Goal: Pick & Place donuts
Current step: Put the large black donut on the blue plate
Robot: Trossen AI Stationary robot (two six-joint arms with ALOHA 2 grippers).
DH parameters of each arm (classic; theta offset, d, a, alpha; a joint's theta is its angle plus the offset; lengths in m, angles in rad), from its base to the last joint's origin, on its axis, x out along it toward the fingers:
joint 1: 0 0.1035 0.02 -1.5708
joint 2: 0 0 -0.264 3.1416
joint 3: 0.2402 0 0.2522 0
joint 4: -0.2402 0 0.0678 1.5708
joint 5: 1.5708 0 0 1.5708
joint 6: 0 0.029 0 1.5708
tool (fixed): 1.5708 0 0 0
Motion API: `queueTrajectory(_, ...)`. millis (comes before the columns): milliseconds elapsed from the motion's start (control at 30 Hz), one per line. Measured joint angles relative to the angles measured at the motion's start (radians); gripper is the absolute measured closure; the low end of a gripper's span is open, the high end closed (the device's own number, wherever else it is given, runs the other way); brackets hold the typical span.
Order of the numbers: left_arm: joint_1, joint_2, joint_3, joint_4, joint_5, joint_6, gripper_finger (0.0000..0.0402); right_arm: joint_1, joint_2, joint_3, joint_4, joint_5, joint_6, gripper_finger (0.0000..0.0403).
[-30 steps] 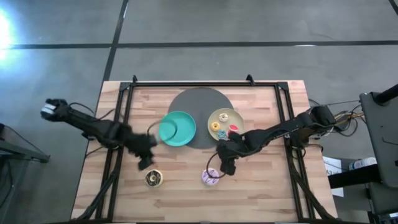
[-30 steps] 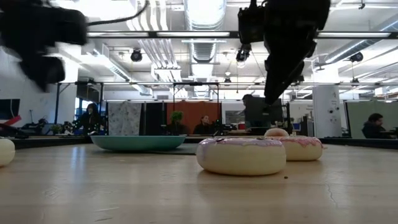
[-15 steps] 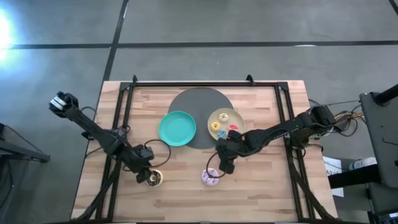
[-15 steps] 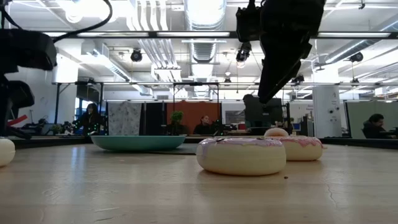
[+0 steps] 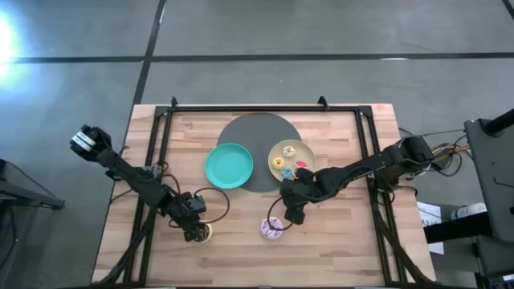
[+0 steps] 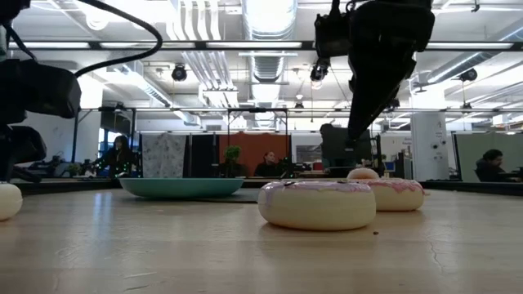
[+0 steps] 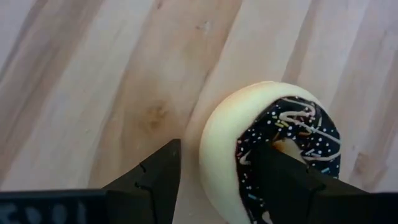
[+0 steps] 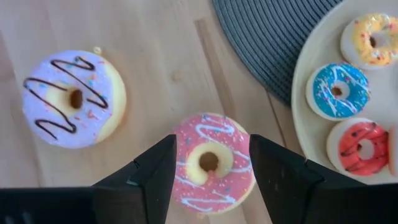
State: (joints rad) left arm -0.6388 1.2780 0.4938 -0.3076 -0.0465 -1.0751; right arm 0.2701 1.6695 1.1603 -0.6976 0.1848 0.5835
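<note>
Donuts: three on wood — chocolate [image 7: 273, 155] straddled by open left gripper [image 7: 217, 168], pink [image 8: 210, 162] under open right gripper [image 8: 211, 158], lilac [image 8: 73, 98] — at least four visible on beige plate [image 8: 311, 118].

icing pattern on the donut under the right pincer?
Pink donut with pale squiggle lines and tiny sprinkles; clearest in the right wrist view, framed by the open right pincer.

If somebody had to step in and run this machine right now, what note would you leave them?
Left gripper: open, one finger outside the chocolate donut, the other at its hole; not yet closed.
Right gripper: open, straddling the pink donut on the table; nothing held.
Lilac donut: on the wood beside the pink one.
Done: white, yellow, blue and red tiny donuts lie on the beige plate.
Left: the three larger donuts. Teal plate holds nothing.
</note>
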Motion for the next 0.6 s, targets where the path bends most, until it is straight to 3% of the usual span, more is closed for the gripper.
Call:
queueTrajectory(200,-0.004,-0.062,0.026,0.044,0.006,0.033,0.0243,0.0,0.0,-0.001,-0.013,-0.001,-0.016,0.0209)
queueTrajectory(600,-0.018,0.03,0.002,0.145,0.086,0.027,0.0261,-0.003,0.0,-0.003,-0.025,0.0,-0.02,0.0209)
